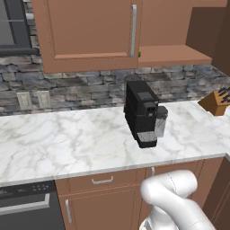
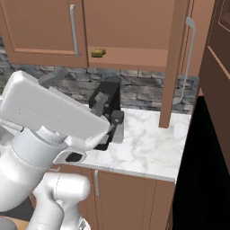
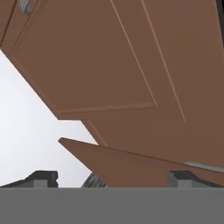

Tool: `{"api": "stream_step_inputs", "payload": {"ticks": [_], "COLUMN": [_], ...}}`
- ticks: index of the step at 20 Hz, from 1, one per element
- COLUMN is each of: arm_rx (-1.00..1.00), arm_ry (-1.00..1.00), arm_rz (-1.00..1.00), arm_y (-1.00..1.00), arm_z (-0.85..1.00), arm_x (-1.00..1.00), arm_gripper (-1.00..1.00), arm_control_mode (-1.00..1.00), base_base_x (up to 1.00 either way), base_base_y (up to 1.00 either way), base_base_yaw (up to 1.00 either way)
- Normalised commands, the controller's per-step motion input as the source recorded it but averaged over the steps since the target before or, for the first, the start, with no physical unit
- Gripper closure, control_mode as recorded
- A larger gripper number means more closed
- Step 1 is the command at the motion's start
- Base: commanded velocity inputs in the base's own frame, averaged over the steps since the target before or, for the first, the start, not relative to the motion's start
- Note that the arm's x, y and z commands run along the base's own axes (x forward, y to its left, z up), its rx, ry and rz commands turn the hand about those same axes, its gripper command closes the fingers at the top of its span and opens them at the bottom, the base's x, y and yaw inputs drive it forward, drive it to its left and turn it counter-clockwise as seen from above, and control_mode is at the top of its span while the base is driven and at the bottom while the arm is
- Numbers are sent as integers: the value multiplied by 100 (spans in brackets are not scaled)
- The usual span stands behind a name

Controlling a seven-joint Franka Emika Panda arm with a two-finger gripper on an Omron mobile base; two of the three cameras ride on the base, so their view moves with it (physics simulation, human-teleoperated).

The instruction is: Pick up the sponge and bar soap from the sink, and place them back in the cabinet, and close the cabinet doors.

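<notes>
Two jobs look open: the small yellow sponge with an olive face (image 2: pixel 99 53) lies on the bottom board of the brown wooden wall cabinet (image 1: pixel 176 55), just inside its closed left door (image 1: pixel 90 31). Its right door (image 2: pixel 174 67) stands swung out, edge-on. The two-finger gripper (image 3: pixel 113 179) is spread wide with nothing held, aimed up at brown panelling. If closing comes next, I would push flat on the open door's outer face, away from its silver bar handle (image 2: pixel 188 58), and sweep steadily. Whether the soap is shelved I cannot tell. Below the cabinet a black coffee machine (image 1: pixel 141 112) stands on the white marble counter (image 1: pixel 58 143), near the arm's path; a wooden knife block (image 1: pixel 218 101) sits farther right.
</notes>
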Motion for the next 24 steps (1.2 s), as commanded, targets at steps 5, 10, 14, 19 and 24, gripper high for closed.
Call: {"api": "stream_step_inputs", "payload": {"ticks": [5, 10, 14, 19, 24], "arm_rx": [3, 6, 10, 9, 8], "arm_ry": [7, 8, 5, 4, 4], "arm_rz": [3, 1, 0, 0, 0], "arm_y": [-3, -1, -5, 0, 0], "arm_z": [-8, -4, 0, -2, -2], "arm_x": [-1, 0, 0, 0, 0], "arm_gripper": [-100, -100, -100, -100, -100], "arm_control_mode": [-100, -100, -100, -100, -100], "base_base_x": [0, 0, 0, 0, 0], "base_base_y": [0, 0, 0, 0, 0], "base_base_yaw": [0, 0, 0, 0, 0]}}
